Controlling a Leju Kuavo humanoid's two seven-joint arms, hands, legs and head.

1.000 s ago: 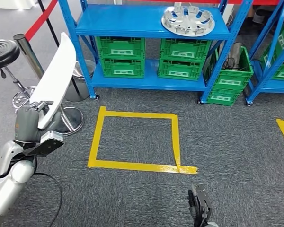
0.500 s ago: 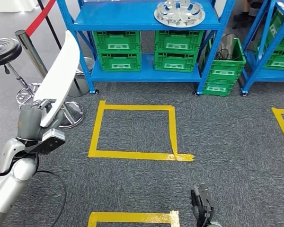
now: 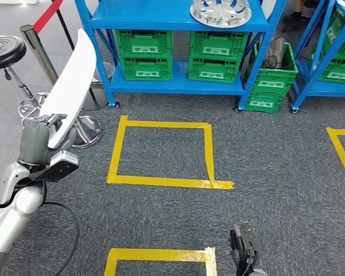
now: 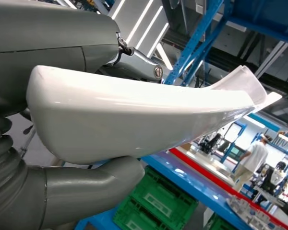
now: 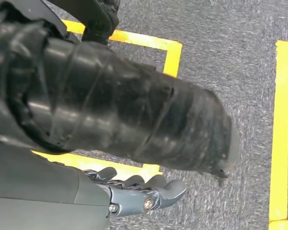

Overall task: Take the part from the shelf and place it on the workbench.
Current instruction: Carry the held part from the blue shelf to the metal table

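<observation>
On my far left I see a black round stool and a chrome stanchion post carrying a red belt. Just right of them my left robot hand grips the lower end of the long white curved panel, which tilts up and away toward the blue shelf; from the wrist camera the panel lies clamped between the grey thumb and the fingers. Ahead on the grey carpet is a yellow tape rectangle, with green crates behind it on the lower shelf and a silver wheel cover on the upper one. A second tape outline lies nearer me. At the lower right my right robot hand hangs over the carpet, fingers curled in, holding nothing.
</observation>
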